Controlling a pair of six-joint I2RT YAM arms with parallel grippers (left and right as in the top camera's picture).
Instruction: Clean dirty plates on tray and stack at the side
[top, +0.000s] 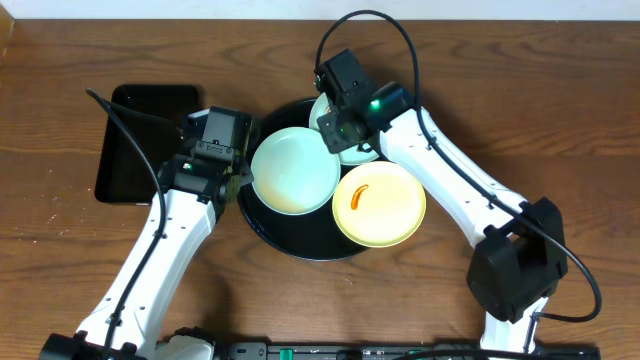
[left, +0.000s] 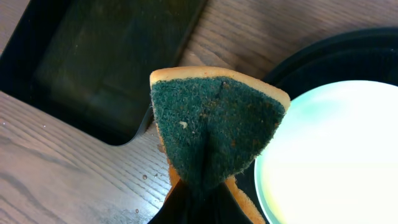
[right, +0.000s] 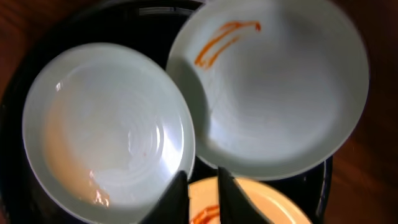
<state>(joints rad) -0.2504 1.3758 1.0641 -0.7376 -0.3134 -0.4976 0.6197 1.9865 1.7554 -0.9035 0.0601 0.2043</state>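
Note:
Three plates lie on the round black tray (top: 262, 232). A pale mint plate (top: 295, 170) sits on its left side and looks wiped, with a wet sheen (right: 109, 124). The yellow plate (top: 379, 203) on the right carries an orange smear. A second mint plate (right: 273, 93), at the back, also has an orange smear and is mostly hidden under my right arm in the overhead view. My left gripper (left: 202, 193) is shut on a green-and-orange sponge (left: 217, 124) just left of the wiped plate (left: 336, 162). My right gripper (right: 204, 193) hovers over the plates, its fingers slightly apart and holding nothing.
A smaller rectangular black tray (top: 145, 140) lies on the wooden table to the left of the round one (left: 323, 56), close behind the sponge (left: 106, 56). Small water droplets dot the wood beside the sponge.

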